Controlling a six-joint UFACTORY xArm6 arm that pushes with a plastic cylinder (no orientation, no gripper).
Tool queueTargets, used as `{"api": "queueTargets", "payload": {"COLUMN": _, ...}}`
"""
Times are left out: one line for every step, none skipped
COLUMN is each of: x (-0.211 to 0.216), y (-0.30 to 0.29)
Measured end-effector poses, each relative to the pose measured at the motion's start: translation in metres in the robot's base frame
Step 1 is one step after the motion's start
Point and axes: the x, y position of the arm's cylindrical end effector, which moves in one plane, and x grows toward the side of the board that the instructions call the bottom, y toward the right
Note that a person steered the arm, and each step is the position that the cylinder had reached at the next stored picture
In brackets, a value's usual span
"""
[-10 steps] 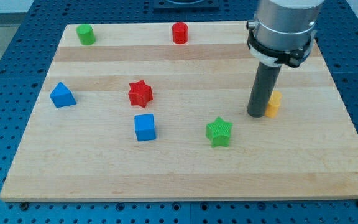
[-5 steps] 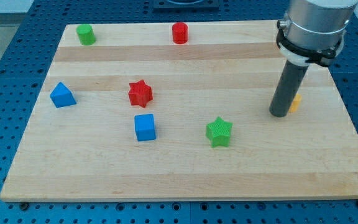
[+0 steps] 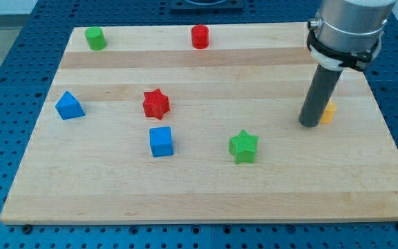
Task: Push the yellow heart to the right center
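We set my tip (image 3: 309, 124) at the yellow heart's (image 3: 329, 112) 9 o'clock side, touching it, to shove it toward 3 o'clock on the bench (image 3: 206, 187); there is no hand to clench.

Yellow heart (image 3: 329, 112), green star (image 3: 243, 146), pale wooden board (image 3: 206, 187).

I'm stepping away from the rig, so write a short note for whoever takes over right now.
My tip sits on the board, against the left side of the yellow heart, which it mostly hides. The heart lies near the board's right edge, about mid-height. The push looks nearly done; check the position and nudge it right if needed. The green star and the other blocks lie apart to the left.
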Motion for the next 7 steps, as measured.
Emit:
{"api": "queueTargets", "payload": {"x": -0.010, "y": 0.000}}
{"api": "queueTargets", "payload": {"x": -0.017, "y": 0.002}}
{"api": "queueTargets", "payload": {"x": -0.017, "y": 0.008}}
{"api": "queueTargets", "payload": {"x": -0.017, "y": 0.008}}
{"api": "queueTargets", "payload": {"x": -0.017, "y": -0.002}}
{"api": "queueTargets", "payload": {"x": -0.021, "y": -0.012}}
{"api": "queueTargets", "payload": {"x": -0.029, "y": -0.014}}
